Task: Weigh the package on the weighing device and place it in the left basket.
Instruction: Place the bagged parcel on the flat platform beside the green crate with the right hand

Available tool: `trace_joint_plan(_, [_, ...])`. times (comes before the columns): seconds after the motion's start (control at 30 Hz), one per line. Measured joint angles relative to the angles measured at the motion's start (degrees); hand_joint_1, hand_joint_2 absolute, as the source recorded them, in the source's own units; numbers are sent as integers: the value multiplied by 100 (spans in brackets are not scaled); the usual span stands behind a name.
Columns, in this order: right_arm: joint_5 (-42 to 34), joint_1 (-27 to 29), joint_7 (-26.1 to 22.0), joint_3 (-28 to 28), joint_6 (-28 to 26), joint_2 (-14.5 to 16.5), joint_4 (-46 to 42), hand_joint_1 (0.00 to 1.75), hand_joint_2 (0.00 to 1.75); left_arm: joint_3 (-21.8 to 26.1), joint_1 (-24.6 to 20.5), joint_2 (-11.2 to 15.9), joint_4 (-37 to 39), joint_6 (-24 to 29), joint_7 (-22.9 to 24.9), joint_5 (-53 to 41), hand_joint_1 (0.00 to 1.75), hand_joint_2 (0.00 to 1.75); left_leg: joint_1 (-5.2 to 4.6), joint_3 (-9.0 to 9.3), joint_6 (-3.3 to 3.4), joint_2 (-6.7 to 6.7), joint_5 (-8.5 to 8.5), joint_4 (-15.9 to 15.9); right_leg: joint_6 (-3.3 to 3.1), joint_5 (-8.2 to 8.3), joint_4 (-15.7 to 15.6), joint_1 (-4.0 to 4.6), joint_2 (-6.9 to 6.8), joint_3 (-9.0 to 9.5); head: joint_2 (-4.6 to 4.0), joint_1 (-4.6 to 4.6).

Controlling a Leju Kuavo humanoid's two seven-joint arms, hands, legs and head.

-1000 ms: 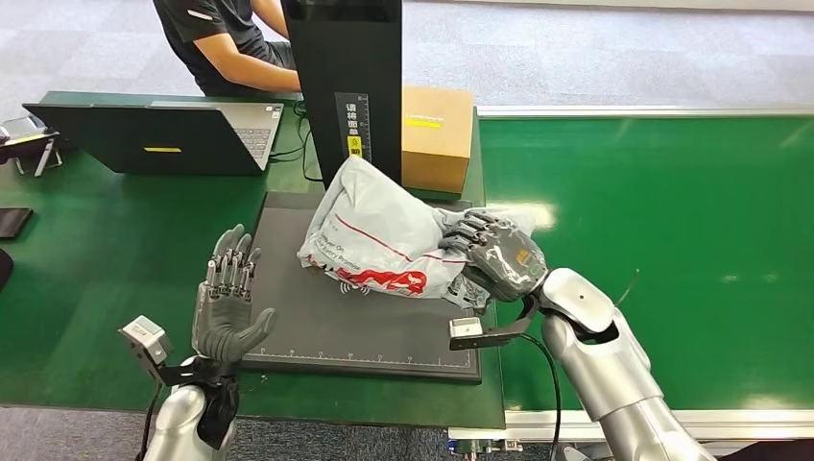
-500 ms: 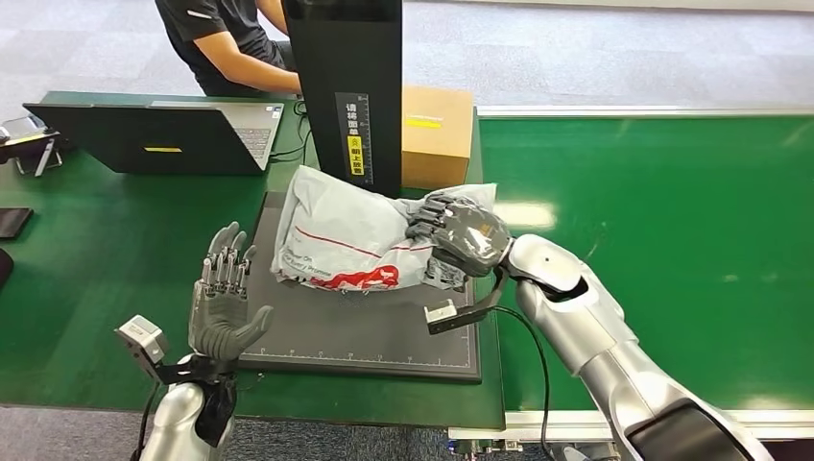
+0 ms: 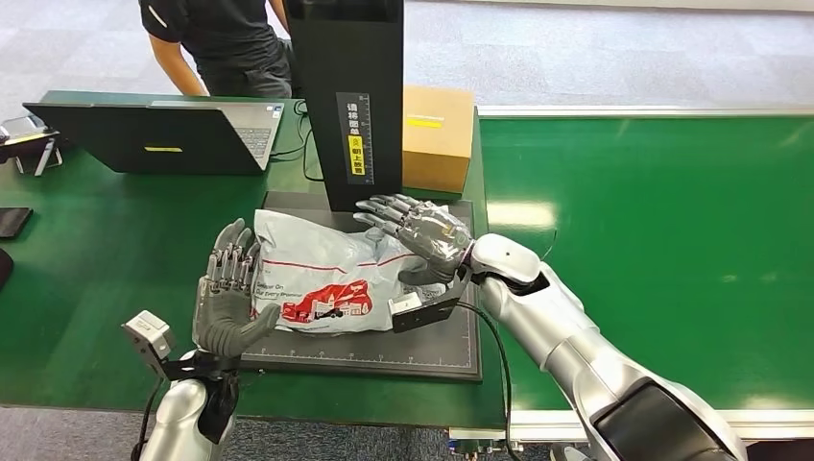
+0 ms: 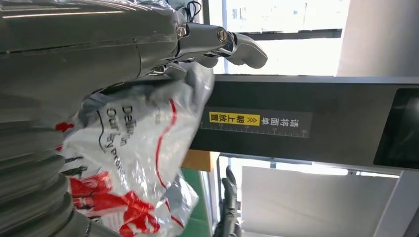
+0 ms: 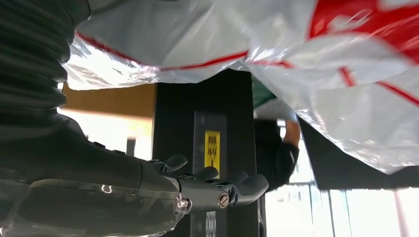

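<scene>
The package (image 3: 326, 274), a grey plastic mailer with red print, lies on the black weighing plate (image 3: 422, 341) in front of the black column (image 3: 355, 96). My right hand (image 3: 418, 230) hovers over the package's right end with its fingers spread, holding nothing. My left hand (image 3: 226, 298) stands upright with fingers apart, close against the package's left end; I cannot tell if it touches. The left wrist view has the package (image 4: 133, 143) just beyond the left hand (image 4: 99, 44). In the right wrist view the package (image 5: 296, 64) faces the spread right hand (image 5: 148, 187).
A cardboard box (image 3: 437, 134) stands behind the plate beside the column. An open laptop (image 3: 163, 134) sits at the back left, with a person (image 3: 216, 38) seated behind it. A green conveyor belt (image 3: 653, 240) stretches to the right. Small devices lie at the far left edge.
My right hand carried the package leftward onto the plate, let go and spread its fingers. The package now lies flat near my left hand, which stayed put. The person shifted.
</scene>
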Motion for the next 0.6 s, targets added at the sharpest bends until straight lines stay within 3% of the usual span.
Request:
trace_joint_plan(0.23, [-926,182,-62,-174,447,68,-26,0,175,4,51,2,-13,14,2,27,0,175,1,2,0,0,0,0,0,0,0,2,0,-1,0,-1])
trace_joint_plan(0.47, [-2725,896,-363,-971,1172,33,-1128,0,175,53,175,2,-234,294,-5,-40,0,175,1,-1,0,0,-1,0,-1,-1,-1,2,0,-4,0,0])
trace_joint_plan(0.6, [-3001,1207,-387,-1296,1284,-10,-1657,0,175,79,223,2,-368,405,-14,-71,0,175,0,-1,1,0,-2,0,-1,-1,-1,1,1,-4,0,-1])
